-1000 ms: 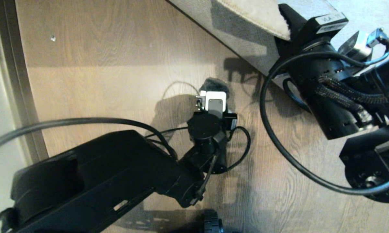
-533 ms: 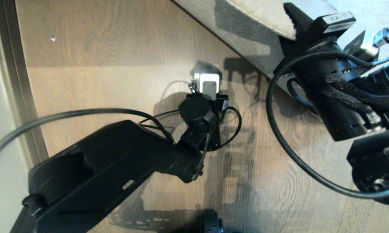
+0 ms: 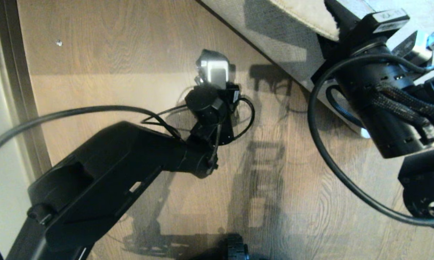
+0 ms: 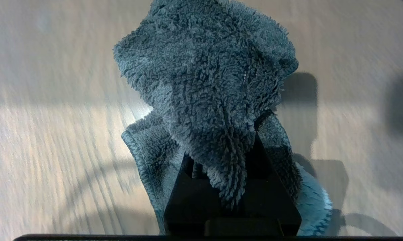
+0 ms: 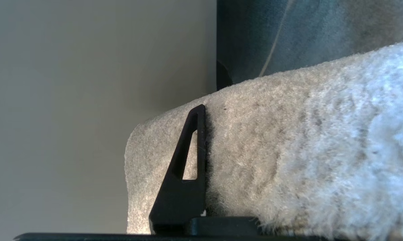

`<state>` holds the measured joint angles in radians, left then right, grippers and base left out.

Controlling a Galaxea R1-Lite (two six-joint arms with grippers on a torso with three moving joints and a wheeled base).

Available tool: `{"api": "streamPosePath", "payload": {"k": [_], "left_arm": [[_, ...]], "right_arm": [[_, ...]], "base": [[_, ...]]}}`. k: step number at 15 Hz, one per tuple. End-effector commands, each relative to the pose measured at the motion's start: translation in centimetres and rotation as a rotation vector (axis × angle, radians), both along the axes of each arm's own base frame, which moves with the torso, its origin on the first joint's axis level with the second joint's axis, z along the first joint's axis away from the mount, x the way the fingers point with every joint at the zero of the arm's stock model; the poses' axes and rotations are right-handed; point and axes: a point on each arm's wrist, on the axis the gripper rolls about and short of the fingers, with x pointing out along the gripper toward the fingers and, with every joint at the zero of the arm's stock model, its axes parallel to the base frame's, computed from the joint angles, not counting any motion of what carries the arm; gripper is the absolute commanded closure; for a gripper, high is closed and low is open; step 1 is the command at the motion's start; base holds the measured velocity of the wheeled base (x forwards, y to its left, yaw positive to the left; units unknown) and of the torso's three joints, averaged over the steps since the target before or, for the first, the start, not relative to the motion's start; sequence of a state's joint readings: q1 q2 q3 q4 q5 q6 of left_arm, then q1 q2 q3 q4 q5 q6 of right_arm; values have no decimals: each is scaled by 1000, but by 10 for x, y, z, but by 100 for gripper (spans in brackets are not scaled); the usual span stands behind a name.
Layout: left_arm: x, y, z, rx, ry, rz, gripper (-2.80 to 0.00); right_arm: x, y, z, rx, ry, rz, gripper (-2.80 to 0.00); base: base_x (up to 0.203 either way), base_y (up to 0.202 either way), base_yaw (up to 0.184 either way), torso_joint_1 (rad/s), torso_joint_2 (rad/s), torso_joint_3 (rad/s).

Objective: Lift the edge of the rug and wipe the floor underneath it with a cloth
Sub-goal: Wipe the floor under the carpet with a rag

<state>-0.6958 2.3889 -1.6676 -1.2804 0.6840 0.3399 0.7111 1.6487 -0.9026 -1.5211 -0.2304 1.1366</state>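
On the floor (image 3: 112,54), the left gripper (image 4: 221,174) clenches the cloth (image 4: 208,83) bunched ahead.

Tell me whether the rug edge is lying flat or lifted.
Lifted. The right gripper is shut on the rug edge, holding its pale underside turned up above the floor.

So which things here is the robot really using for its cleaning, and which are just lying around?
For the job:
- the cloth, pinched in the left claw
- the rug edge, held up by the right claw
- the floor being wiped

Just lying about:
- a small pale speck on the planks
- the wall trim at the side
- the robot's loose black cables
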Motion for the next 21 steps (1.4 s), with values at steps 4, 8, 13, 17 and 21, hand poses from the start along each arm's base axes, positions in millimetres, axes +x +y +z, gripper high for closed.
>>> {"api": "streamPosePath", "payload": {"k": [4,8,13,17,21], "left_arm": [[27,43,18,-21,-36,108,0],[50,86,22,-2,-58,175,0],[59,108,25,-3,-64,222,0],[34,69,33,-17,-74,135,0],[-1,22,40,-19,-82,29,0]], "right_arm": [[-7,-6,8,43,-45,6,0],[-8,-7,9,45,-50,7,0],[-10,-8,4,33,-35,7,0],[-12,-10,3,27,-35,12,0],[-12,-9,7,29,-53,21,0]], "base": [[0,0,0,0,0,0],[0,0,0,0,0,0],[0,0,0,0,0,0],[0,0,0,0,0,0],[0,0,0,0,0,0]]}}
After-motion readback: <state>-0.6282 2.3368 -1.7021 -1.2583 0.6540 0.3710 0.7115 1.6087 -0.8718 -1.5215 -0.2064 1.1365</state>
